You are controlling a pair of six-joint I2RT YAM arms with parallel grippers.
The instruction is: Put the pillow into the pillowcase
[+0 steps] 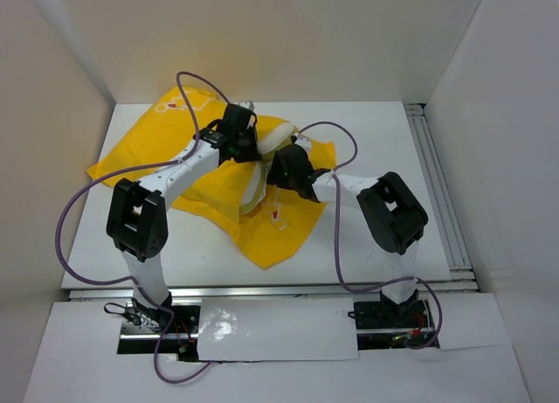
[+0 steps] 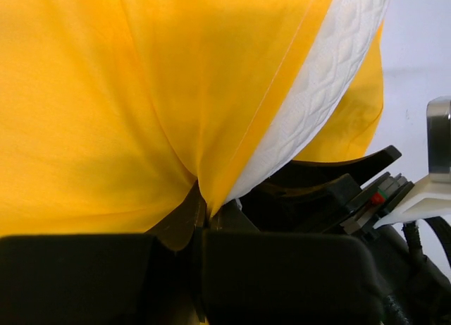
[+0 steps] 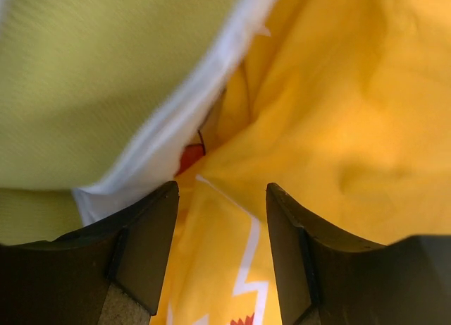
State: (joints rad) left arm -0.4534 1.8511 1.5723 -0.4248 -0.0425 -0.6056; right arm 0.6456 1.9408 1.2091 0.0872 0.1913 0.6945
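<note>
Yellow cloth fills most of what you see: one pillowcase (image 1: pixel 271 232), spread and rumpled across the white table (image 1: pixel 384 141), with one pillow (image 1: pixel 272 141) showing as a pale strip at its middle, partly wrapped by the yellow folds; you have two arms and two claws over it. Your left gripper (image 2: pixel 201 216) is pinched together on a fold of the pillowcase, the cloth drawn into a tight gather right at its fingertips, and the quilted white pillow bulges out of the fabric just beside that pinch; your right gripper (image 3: pixel 222 219) stands with its fingers apart and nothing between them, printed yellow cloth lying beneath and a white-edged pale cushion face just beyond one of its fingers (image 3: pixel 141 226). From above, the two claws sit near each other at the pillowcase's middle; their black housings hide much of where pillow meets cloth, so you cannot tell how far in the pillow is. Two purple cables (image 1: pixel 61 237) loop over the scene, one per arm; white walls (image 1: pixel 297 36) close in on three sides.
</note>
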